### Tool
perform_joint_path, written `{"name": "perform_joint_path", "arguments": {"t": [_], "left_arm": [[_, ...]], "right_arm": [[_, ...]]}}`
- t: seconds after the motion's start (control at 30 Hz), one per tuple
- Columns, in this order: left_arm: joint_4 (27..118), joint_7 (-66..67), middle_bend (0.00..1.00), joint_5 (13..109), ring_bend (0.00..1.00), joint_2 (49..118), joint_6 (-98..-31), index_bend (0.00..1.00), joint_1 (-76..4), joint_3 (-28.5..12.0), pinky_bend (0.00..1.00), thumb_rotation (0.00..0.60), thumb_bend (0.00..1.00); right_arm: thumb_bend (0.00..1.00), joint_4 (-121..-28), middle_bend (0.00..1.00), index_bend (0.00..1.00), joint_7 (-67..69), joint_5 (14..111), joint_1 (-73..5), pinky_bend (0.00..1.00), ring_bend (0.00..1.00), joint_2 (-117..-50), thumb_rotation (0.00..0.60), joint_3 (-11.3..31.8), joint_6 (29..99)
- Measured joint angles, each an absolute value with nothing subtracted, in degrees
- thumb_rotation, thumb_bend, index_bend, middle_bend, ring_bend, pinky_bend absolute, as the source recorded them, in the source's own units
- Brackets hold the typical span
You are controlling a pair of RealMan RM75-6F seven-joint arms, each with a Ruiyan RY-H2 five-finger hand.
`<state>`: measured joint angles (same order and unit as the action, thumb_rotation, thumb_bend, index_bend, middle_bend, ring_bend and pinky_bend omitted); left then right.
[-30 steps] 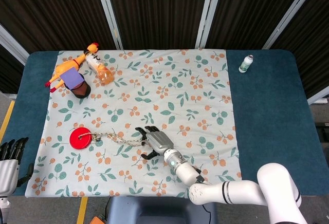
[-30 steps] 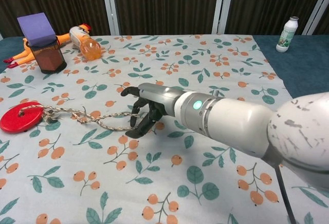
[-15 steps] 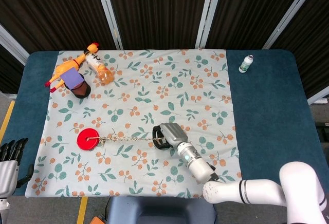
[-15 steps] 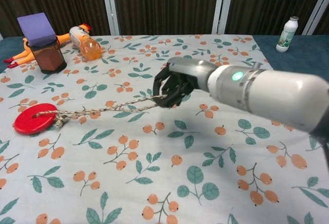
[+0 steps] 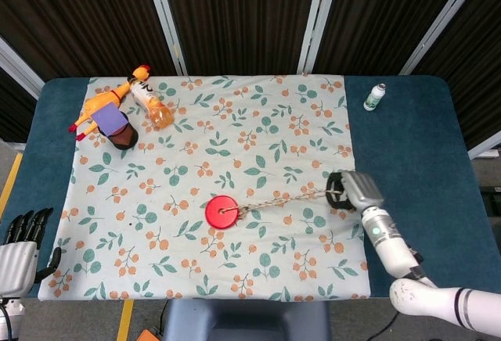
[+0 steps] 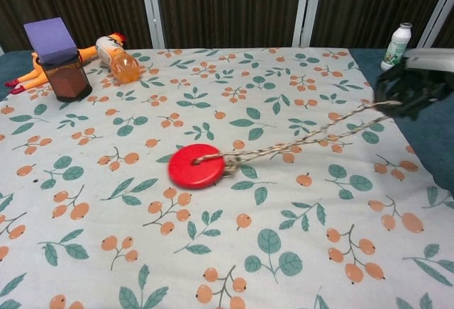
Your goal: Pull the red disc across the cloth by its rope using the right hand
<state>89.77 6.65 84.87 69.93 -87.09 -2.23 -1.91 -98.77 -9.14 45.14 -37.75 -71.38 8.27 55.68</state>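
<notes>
The red disc [image 5: 222, 213] [image 6: 197, 166] lies flat on the floral cloth [image 5: 156, 161] [image 6: 106, 252], near its front middle. A twisted rope [image 5: 286, 200] [image 6: 305, 139] runs taut from the disc's centre to the right. My right hand [image 5: 351, 190] [image 6: 420, 86] grips the rope's far end at the cloth's right edge, raised a little above the table. My left hand [image 5: 22, 241] hangs off the table's front left corner with fingers spread, holding nothing; the chest view does not show it.
A rubber chicken [image 5: 102, 105], an orange bottle [image 5: 151, 103] [image 6: 118, 57] and a dark cup with a purple block [image 5: 117, 127] [image 6: 58, 59] sit at the cloth's back left. A small white bottle [image 5: 375, 96] [image 6: 396, 47] stands on the blue table at the back right.
My right hand closed on the rope and moved far right, from cloth's front middle to its right edge. The disc slid right about a third of the cloth's width, rope now taut.
</notes>
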Motion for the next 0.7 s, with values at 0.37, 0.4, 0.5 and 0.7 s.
{"name": "perform_joint_path", "arguments": {"t": [0.37, 0.4, 0.5, 0.7], "left_arm": [[89.6, 6.7, 0.09, 84.9, 0.04, 70.3, -86.6, 0.02, -2.5, -1.9, 0.09, 0.6, 0.48], [89.6, 6.8, 0.09, 84.9, 0.04, 70.3, -86.6, 0.02, -2.6, -1.9, 0.09, 0.6, 0.48], [89.6, 6.7, 0.09, 84.8, 0.04, 70.3, -86.7, 0.02, -2.5, -2.0, 0.09, 0.6, 0.48], [89.4, 6.9, 0.09, 84.7, 0.04, 70.5, -86.5, 0.02, -2.5, -1.9, 0.09, 0.6, 0.48]], "right_arm": [[0.69, -90.8, 0.8, 0.84, 2.4, 48.4, -29.5, 0.64, 0.62, -65.1, 0.6, 8.5, 56.3], [0.69, -90.6, 0.8, 0.84, 2.7, 48.4, -29.3, 0.64, 0.62, -65.0, 0.6, 8.8, 56.4], [0.69, -90.5, 0.8, 0.83, 3.7, 48.7, -28.7, 0.64, 0.62, -64.9, 0.6, 10.0, 56.9], [0.69, -93.4, 0.8, 0.84, 6.5, 53.9, -28.6, 0.64, 0.62, -66.5, 0.6, 11.7, 58.6]]}}
